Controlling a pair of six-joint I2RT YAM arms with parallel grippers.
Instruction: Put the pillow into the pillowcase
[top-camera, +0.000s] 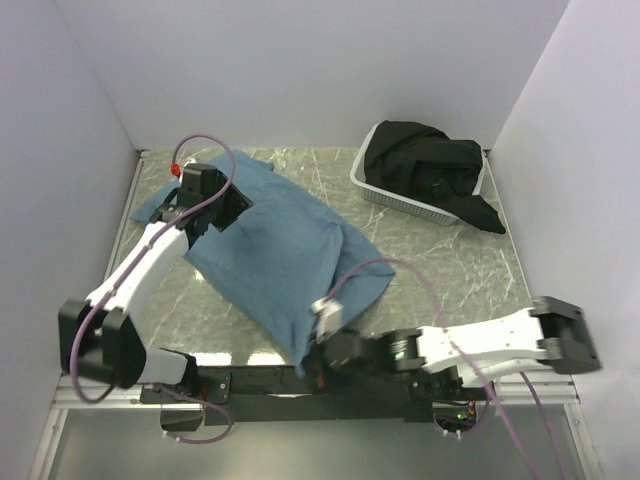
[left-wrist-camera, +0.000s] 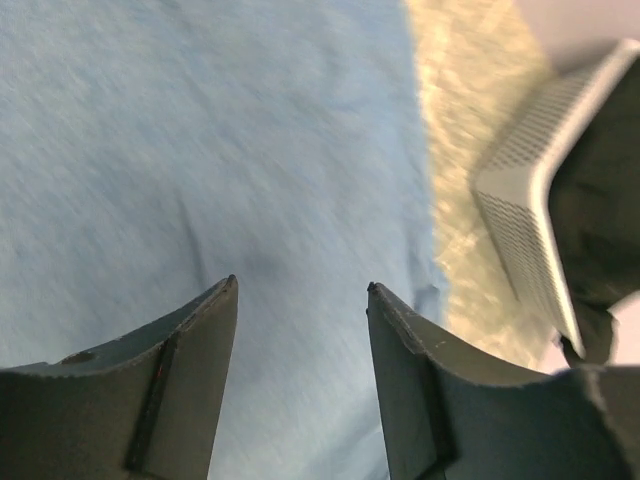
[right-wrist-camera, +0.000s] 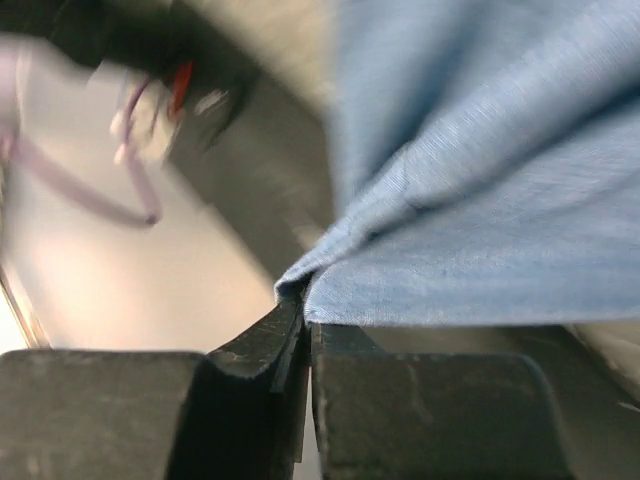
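The dusty-blue pillowcase (top-camera: 285, 255) lies spread and bulging across the middle of the table. The pillow does not show in any view. My left gripper (top-camera: 232, 207) is open over the case's far left part; in the left wrist view its fingers (left-wrist-camera: 190, 370) hang well above blue cloth (left-wrist-camera: 250, 150) with nothing between them. My right gripper (top-camera: 318, 352) is at the near edge, shut on the case's near corner. In the right wrist view the jaws (right-wrist-camera: 304, 312) pinch the cloth's edge (right-wrist-camera: 460, 250).
A white mesh basket (top-camera: 400, 195) with black clothing (top-camera: 430, 170) stands at the back right; its wall shows in the left wrist view (left-wrist-camera: 530, 190). White walls enclose the table on three sides. The black arm rail (top-camera: 300, 382) runs along the near edge.
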